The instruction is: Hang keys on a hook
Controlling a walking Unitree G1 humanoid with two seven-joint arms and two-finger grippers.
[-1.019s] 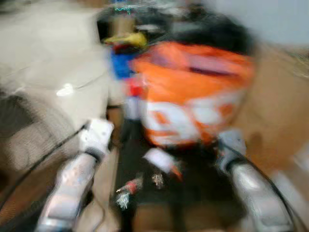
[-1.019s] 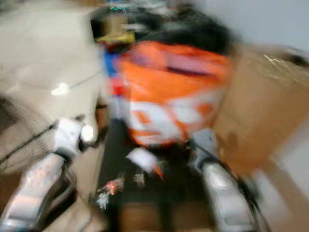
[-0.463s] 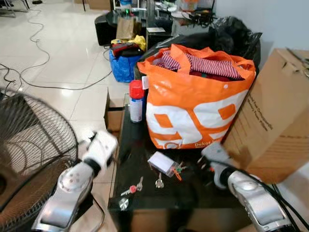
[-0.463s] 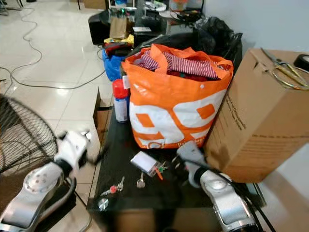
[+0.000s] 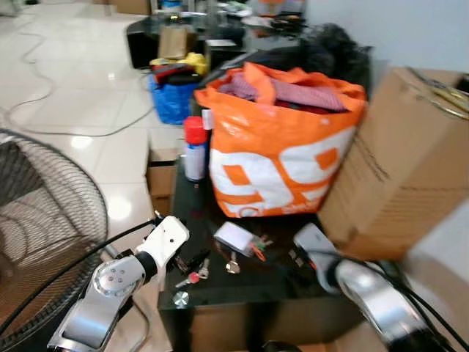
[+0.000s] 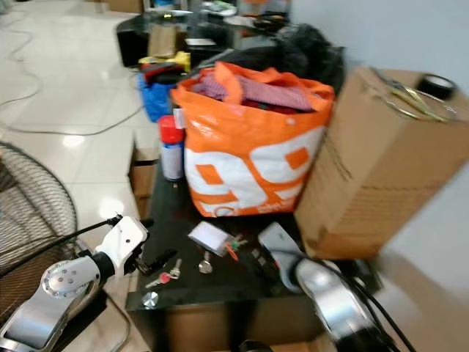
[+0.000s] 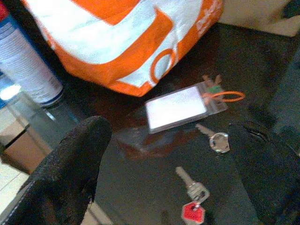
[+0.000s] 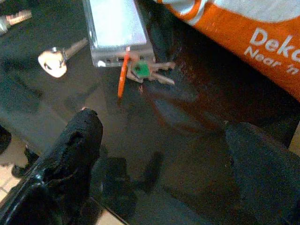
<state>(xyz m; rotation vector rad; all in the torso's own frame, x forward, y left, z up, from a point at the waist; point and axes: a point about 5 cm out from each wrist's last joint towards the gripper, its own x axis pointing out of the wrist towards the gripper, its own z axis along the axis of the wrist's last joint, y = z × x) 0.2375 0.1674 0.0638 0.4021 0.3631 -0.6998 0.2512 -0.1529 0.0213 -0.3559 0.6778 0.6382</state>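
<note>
In the left eye view, an orange bag (image 5: 282, 147) is standing on the black table (image 5: 242, 290), holding striped clothes (image 5: 293, 92). A spray can (image 5: 194, 149) is standing at its left and a cardboard box (image 5: 407, 158) at its right. A fan (image 5: 44, 235) is standing on the tiled floor (image 5: 80, 95) at the left.

In the left wrist view, the left gripper (image 7: 173, 164) is hovering with fingers apart over a key with a red tag (image 7: 191, 202), beside a silver key (image 7: 213, 138) and a white card holder (image 7: 177, 107).

In the right wrist view, the right gripper (image 8: 164, 168) is keeping its fingers apart near green-tagged keys (image 8: 147, 71).
</note>
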